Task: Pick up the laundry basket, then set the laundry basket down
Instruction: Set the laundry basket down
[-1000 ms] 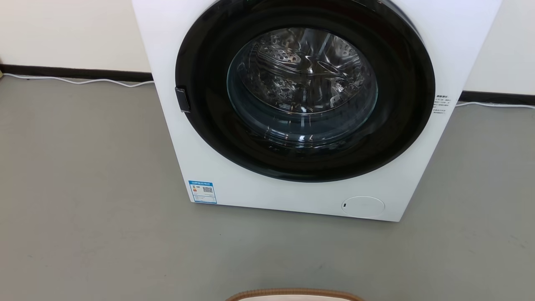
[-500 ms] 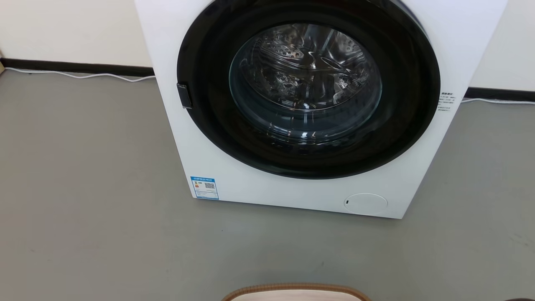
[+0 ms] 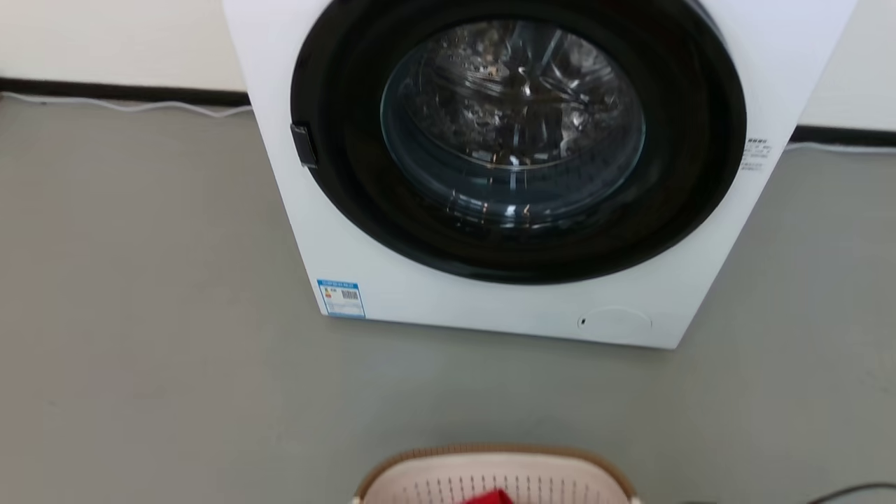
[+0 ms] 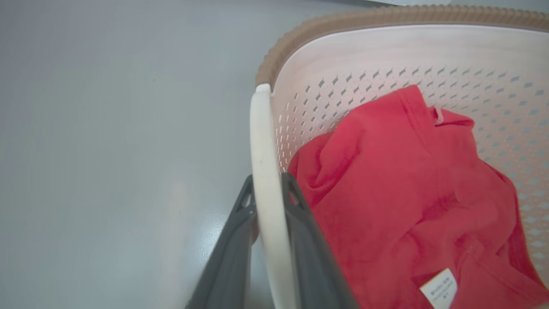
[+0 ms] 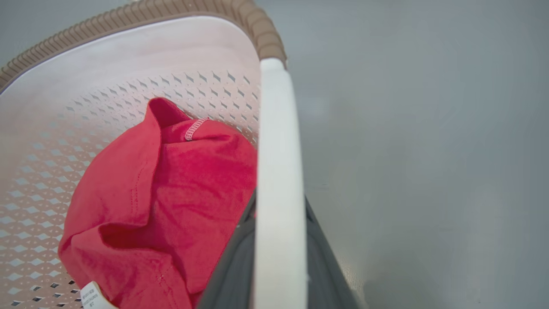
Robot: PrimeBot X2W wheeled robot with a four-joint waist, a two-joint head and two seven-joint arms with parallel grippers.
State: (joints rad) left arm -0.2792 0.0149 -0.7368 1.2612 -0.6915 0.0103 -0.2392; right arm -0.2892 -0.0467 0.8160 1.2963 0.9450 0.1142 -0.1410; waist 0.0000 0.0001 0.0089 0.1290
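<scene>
Head view is catching the small cream-white perforated plastic laundry basket (image 3: pixel 504 470) at the bottom edge, sitting out in front of the big white front-loading washing machine (image 3: pixel 350 231), with a stretch of grey floor (image 3: pixel 140 280) between them. Its brown woven-look rim (image 4: pixel 386 15) is curving round the rounded corners, diamond-shaped holes are dotting the pale walls, and a crumpled red cloth garment (image 4: pixel 407 180) is lying inside. Over in the left wrist view, the left gripper (image 4: pixel 268 180) is clamping the smooth white side handle (image 4: pixel 261 141), one dark finger outside and one inside beside the garment. Right wrist view now: the right gripper (image 5: pixel 279 199) is pinching the other white handle (image 5: pixel 276 128) between its fingers. Whether the basket is touching the floor, I cannot tell.
</scene>
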